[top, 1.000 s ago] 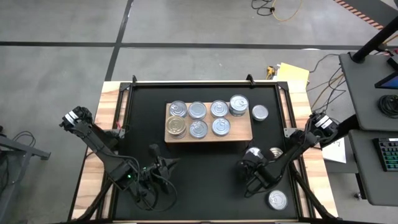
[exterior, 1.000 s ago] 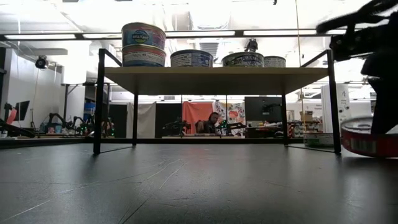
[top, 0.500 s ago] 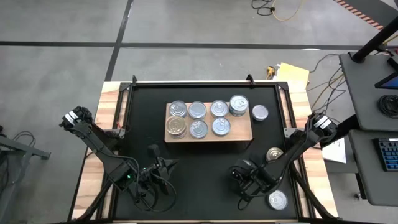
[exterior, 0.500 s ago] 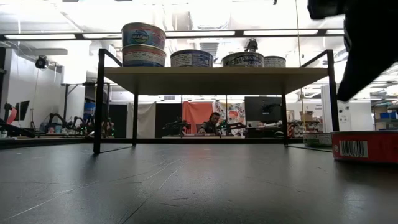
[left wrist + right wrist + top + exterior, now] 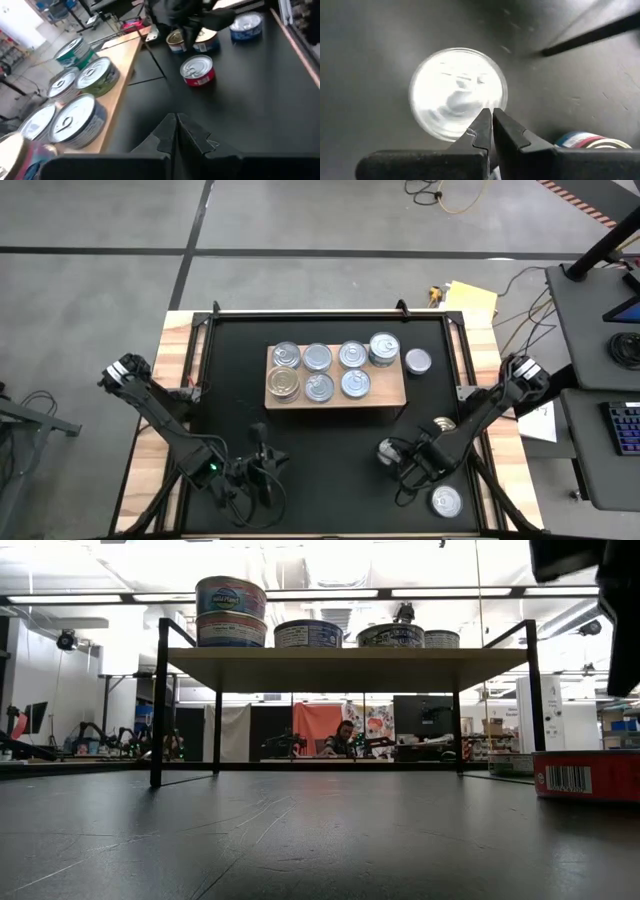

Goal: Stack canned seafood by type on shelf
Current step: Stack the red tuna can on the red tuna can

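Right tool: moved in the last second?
Yes. In the high view the right tool, shut, has shifted away from the shelf toward the near table edge, now above a can.

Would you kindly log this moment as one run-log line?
left gripper: shut, idle over the mat | right gripper: shut, above a loose can | shelf: seven can tops visible | held: nothing

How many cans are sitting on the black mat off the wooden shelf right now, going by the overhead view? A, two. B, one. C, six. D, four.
D: the high view shows four cans off the shelf: one beside its right end, one by the right arm, one under the shut right gripper, and one near the front edge.
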You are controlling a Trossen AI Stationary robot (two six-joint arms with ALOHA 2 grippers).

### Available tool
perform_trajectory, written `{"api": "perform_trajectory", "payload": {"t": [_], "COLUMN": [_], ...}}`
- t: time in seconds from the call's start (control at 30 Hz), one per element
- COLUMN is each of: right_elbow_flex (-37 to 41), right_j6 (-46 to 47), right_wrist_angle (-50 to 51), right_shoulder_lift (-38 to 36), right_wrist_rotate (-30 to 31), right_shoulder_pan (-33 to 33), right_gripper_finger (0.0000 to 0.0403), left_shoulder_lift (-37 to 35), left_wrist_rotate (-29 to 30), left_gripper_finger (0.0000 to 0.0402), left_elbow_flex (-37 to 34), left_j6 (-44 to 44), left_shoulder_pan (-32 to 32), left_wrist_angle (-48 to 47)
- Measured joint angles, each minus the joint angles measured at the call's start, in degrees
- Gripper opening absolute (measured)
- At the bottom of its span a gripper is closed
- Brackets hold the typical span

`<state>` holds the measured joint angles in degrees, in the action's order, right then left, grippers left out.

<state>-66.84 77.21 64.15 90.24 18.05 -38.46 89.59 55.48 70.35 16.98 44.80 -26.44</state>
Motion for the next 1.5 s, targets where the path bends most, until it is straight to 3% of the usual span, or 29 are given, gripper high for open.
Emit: {"api": "perform_trajectory", "payload": {"t": [0.13, 0.33, 0.47, 0.7, 1.0, 1.13, 1.37, 1.5], "right_elbow_flex": [4.4, 10.9, 13.8, 14.6, 14.7, 14.7, 14.7, 14.7], "right_j6": [2.7, 2.7, 2.7, 2.6, -1.4, -3.8, -3.8, -3.6], "right_wrist_angle": [-2.5, -12.7, -20.2, -25.4, -39.4, -45.4, -44.3, -43.3], "right_shoulder_lift": [-0.9, -0.9, -1.1, -0.9, 0.6, 2.4, 1.3, 0.0], "right_wrist_rotate": [2.5, 1.4, 2.0, 3.9, 5.3, 6.0, 8.3, 8.1], "right_shoulder_pan": [-0.3, -0.2, -0.2, -0.2, -0.1, -0.1, -0.3, -0.3], "right_gripper_finger": [0.0009, 0.0009, 0.0009, 0.0009, 0.0009, 0.0009, 0.0009, 0.0009], "left_shoulder_lift": [3.3, 8.4, 8.7, 8.6, 8.7, 9.5, 15.0, 18.0], "left_wrist_rotate": [0.6, 6.3, 6.7, -7.6, -8.4, -12.7, -13.4, -17.9], "left_gripper_finger": [0.0, 0.0, 0.0, 0.0, 0.0, 0.0, 0.0, 0.0], "left_elbow_flex": [0.0, 0.0, 0.0, 0.0, -0.3, -0.6, -0.6, -0.6], "left_j6": [-5.3, -16.8, -17.8, -18.4, -17.1, -16.5, -17.3, -21.3], "left_shoulder_pan": [-0.3, -0.9, -1.5, -2.1, -2.2, -3.1, -4.8, -6.4], "left_wrist_angle": [4.2, 13.8, 14.8, 14.9, 15.3, 18.3, 20.6, 26.0]}}
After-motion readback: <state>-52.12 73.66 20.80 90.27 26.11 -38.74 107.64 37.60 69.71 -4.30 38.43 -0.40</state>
